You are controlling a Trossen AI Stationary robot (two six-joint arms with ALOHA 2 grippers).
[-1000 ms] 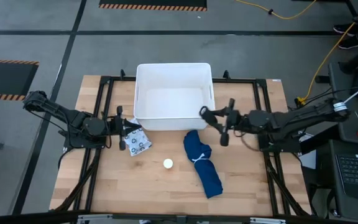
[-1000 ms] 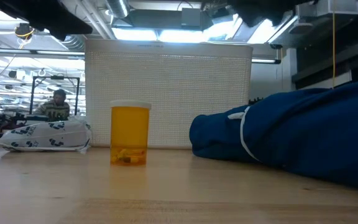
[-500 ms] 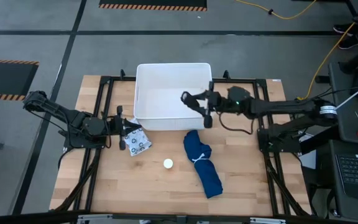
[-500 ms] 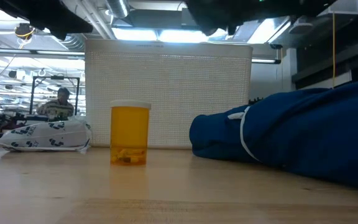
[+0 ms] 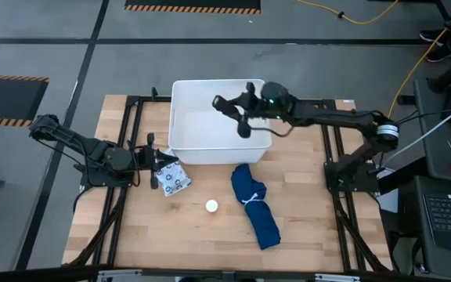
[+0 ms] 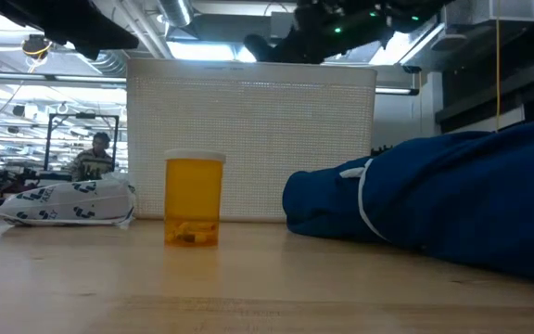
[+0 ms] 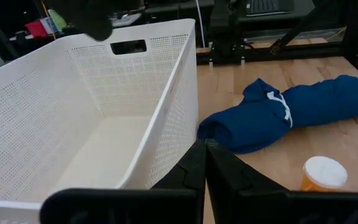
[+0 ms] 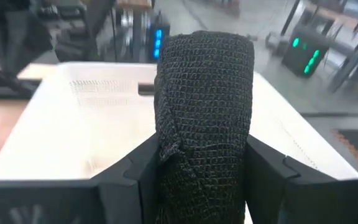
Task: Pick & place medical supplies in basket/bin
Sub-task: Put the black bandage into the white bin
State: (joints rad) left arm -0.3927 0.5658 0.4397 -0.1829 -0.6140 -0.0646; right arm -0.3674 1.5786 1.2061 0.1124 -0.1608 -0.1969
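White tub sits at upper centre of the tabletop; right pincer hangs above its interior, clamped on a dark bandage roll. Blue cloth bundle lies below the tub, with open wood around it. Left pincer, fingers together, rests at the patterned packet, left of the white-capped vial.

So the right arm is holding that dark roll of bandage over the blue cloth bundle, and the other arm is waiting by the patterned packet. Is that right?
Not quite. The right gripper holds the dark bandage roll over the white basket, not over the blue cloth bundle; the high view shows this. The left gripper does wait by the patterned packet.
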